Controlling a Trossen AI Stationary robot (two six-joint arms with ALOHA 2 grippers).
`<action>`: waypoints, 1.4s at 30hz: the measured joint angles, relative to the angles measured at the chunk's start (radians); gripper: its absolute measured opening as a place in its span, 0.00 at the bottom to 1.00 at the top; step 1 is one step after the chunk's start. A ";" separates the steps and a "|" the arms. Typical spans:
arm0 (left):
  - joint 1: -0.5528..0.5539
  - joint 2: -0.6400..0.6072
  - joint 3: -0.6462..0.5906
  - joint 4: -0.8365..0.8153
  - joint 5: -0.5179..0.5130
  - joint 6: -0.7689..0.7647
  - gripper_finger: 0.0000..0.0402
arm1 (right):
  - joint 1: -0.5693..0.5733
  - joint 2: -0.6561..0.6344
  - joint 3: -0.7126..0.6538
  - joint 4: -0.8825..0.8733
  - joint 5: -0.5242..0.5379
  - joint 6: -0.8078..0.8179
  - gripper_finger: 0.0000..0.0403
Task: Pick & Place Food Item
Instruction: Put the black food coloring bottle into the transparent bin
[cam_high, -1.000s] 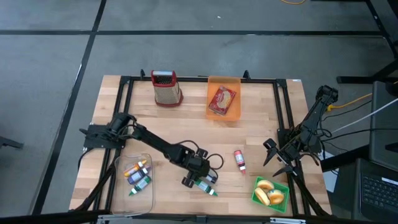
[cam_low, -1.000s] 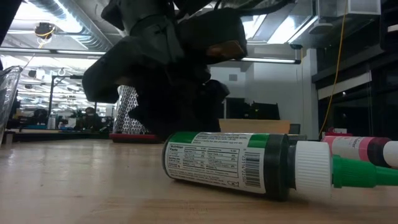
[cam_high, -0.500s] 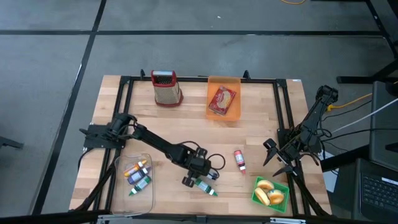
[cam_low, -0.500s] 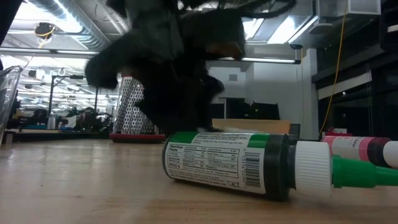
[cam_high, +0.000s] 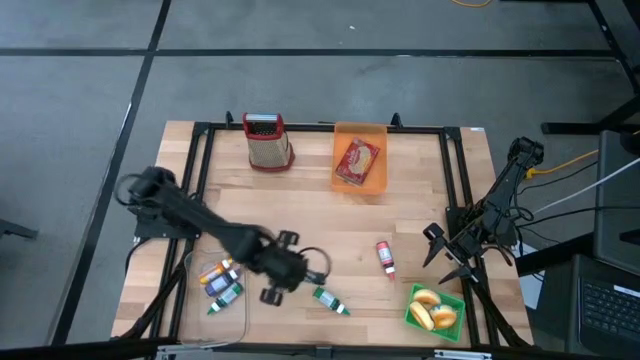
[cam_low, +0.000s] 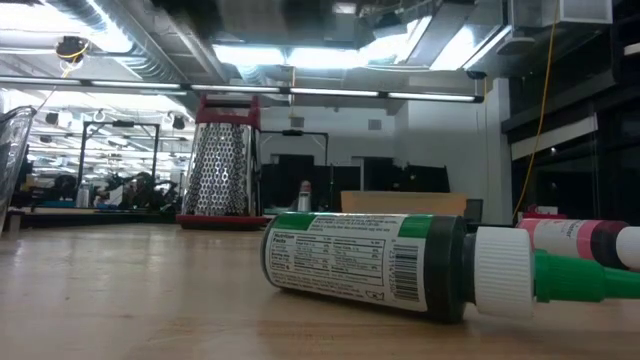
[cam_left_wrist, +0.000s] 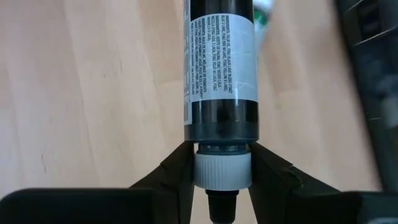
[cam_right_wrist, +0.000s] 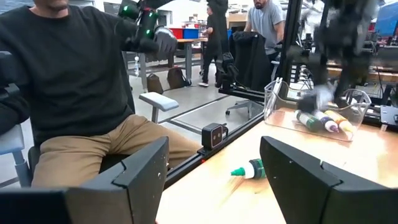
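The left gripper holds a dark bottle by its white cap, jaws pressed against either side, the body reaching out past the fingertips above the wooden table. Just beyond it lies a green bottle. The right gripper, jaws wide, hangs near the buns.

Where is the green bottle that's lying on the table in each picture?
High view: green bottle near the table's front edge, in the middle.
Low view: front and centre, lying on its side.
Left wrist view: cannot tell; only a green blur past the dark bottle.
Right wrist view: small, on the wood.
Shared landmark: the clear tub of bottles close by.
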 joint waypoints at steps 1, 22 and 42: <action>-0.027 -0.030 0.000 -0.008 -0.021 -0.043 0.27 | 0.000 0.000 0.000 0.001 0.000 -0.001 0.63; -0.679 -0.222 -0.280 -0.242 -0.315 -1.264 0.27 | 0.000 0.000 0.000 0.008 0.000 -0.030 0.63; -0.814 -0.223 -0.515 -0.069 -0.255 -1.601 0.45 | 0.000 0.000 0.000 0.008 0.000 -0.031 0.63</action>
